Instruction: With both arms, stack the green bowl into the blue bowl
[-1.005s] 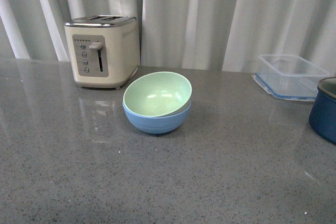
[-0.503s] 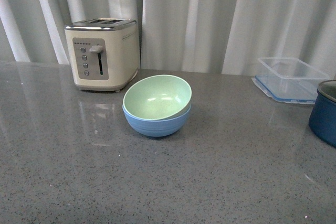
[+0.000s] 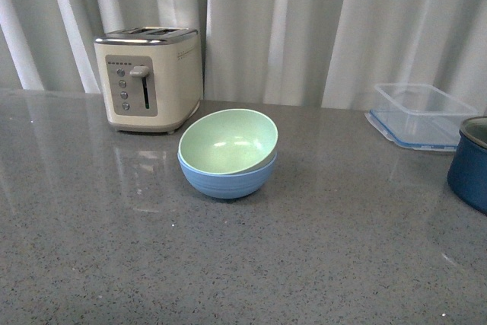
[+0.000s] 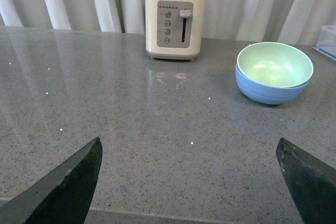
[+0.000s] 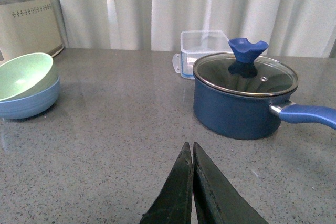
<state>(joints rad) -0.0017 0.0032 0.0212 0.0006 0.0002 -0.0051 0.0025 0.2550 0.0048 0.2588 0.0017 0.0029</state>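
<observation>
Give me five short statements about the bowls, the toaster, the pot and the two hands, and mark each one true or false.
1. The green bowl sits tilted inside the blue bowl. True.
2. The toaster lies on its side. False: it stands upright.
3. The left hand is open, holding nothing. True.
4. The right hand grips the pot. False: it is shut, empty, short of the pot.
5. The pot has no lid. False: a glass lid covers it.
</observation>
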